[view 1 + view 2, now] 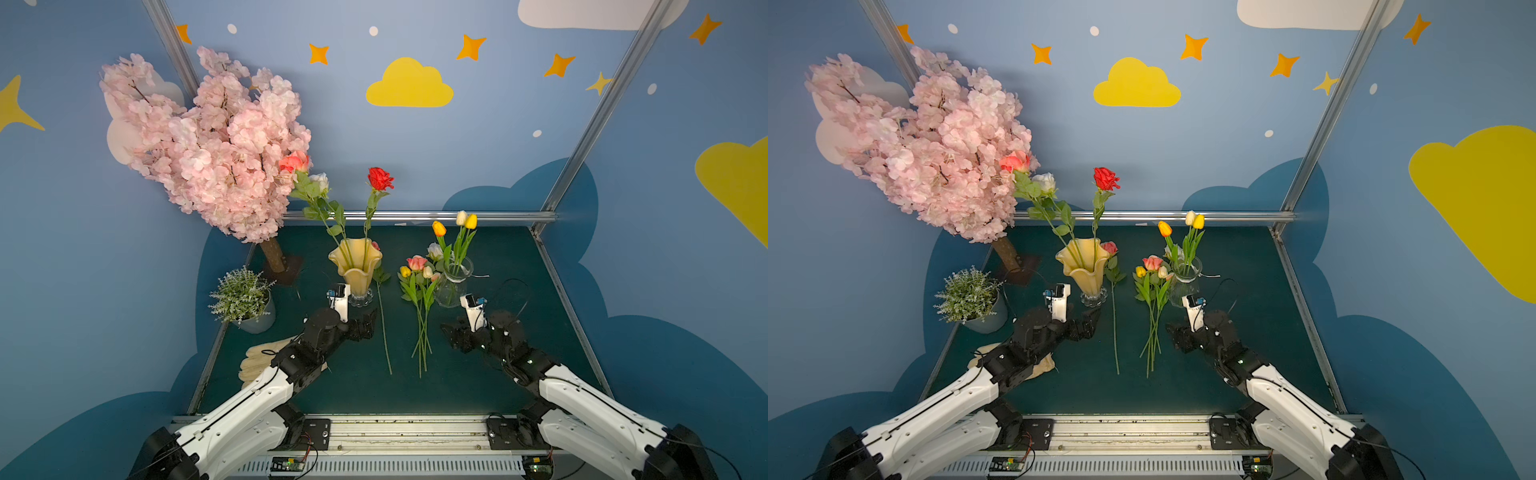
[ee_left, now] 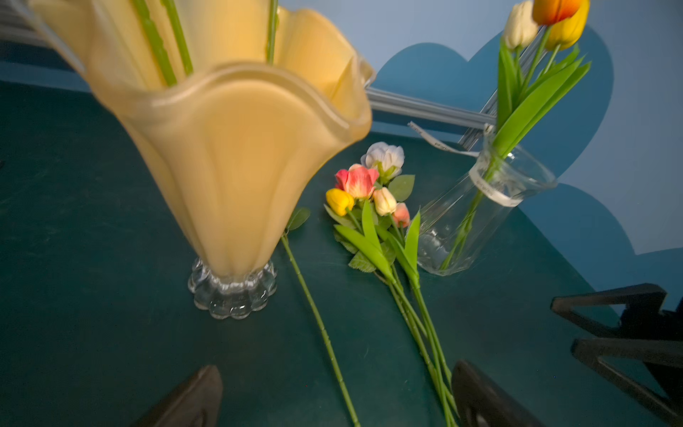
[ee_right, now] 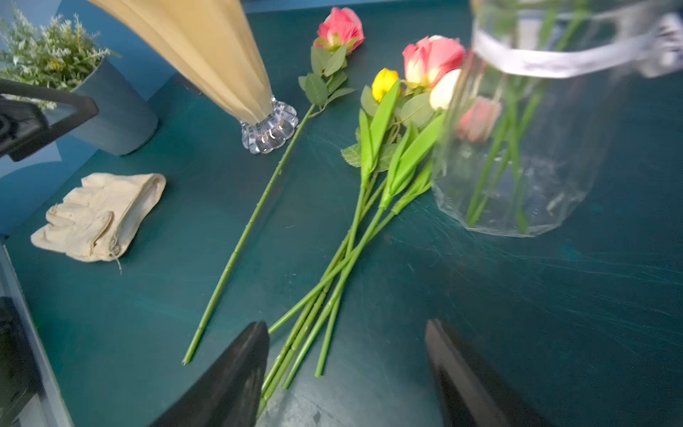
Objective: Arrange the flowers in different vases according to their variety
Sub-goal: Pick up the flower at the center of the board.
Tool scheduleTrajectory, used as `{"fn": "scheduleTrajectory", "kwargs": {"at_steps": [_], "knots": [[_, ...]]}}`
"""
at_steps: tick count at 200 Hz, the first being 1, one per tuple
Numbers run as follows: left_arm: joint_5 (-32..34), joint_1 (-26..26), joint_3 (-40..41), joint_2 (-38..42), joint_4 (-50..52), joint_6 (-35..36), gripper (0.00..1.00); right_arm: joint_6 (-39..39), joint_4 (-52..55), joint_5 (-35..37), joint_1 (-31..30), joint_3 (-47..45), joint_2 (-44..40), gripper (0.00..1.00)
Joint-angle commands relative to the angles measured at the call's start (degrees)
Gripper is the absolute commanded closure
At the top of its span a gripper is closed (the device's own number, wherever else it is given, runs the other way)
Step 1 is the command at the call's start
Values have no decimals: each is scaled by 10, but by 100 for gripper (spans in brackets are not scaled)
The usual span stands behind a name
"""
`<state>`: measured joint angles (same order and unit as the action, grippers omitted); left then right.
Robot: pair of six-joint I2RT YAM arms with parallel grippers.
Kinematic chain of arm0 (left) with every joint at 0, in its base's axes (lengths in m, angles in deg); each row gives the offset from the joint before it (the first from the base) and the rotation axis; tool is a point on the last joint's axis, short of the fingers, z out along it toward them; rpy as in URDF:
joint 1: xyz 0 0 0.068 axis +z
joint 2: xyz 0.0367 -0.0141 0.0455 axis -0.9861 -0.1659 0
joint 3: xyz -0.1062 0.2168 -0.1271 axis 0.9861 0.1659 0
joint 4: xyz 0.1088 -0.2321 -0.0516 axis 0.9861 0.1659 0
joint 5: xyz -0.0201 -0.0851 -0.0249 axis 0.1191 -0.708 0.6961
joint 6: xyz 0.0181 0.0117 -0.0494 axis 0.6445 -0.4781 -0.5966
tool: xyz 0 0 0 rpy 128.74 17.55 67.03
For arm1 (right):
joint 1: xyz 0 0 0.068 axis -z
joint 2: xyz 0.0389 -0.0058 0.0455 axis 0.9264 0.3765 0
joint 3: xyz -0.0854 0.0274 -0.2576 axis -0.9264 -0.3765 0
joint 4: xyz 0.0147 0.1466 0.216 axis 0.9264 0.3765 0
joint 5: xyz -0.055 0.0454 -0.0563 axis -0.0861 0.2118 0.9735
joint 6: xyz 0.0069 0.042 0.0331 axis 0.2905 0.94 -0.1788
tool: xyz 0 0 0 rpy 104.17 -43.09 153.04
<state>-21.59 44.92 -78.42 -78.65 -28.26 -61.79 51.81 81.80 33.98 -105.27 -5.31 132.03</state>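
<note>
Top views high behind the arms (image 1: 249, 399), toward the back wall (image 1: 415, 145); wrist views low, close, both on loose flowers (image 2: 356, 181)

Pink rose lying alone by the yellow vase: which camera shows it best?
Right wrist view: the pink rose shows whole, bloom to stem end. In the left wrist view the yellow vase hides its bloom. Both top views show it small, bloom beside the vase.
</note>
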Motion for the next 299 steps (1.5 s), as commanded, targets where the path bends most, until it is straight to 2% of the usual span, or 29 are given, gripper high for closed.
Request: {"fn": "scheduleTrajectory", "kwargs": {"at_steps": [1, 24, 81, 153, 220, 249, 299], "knots": [[31, -1, 5, 2, -60, -6, 0, -10, 27, 30, -25, 52, 55, 37], [30, -1, -4, 1, -43, 18, 0, 31, 76, 65, -38, 102, 121, 55], [35, -1, -2, 11, -40, 19, 0, 177, 82, 142, -62, 154, 232, 60], [32, -1, -1, 16, -39, 18, 0, 205, 56, 168, -69, 229, 359, 74], [28, -1, -2, 17, -40, 18, 0, 208, 115, 215, -71, 299, 446, 76], [27, 0, -1, 17, -40, 18, 0, 206, 122, 218, -70, 316, 466, 84], [26, 0, -1, 17, -42, 18, 0, 213, 152, 234, -71, 335, 483, 77]]}}
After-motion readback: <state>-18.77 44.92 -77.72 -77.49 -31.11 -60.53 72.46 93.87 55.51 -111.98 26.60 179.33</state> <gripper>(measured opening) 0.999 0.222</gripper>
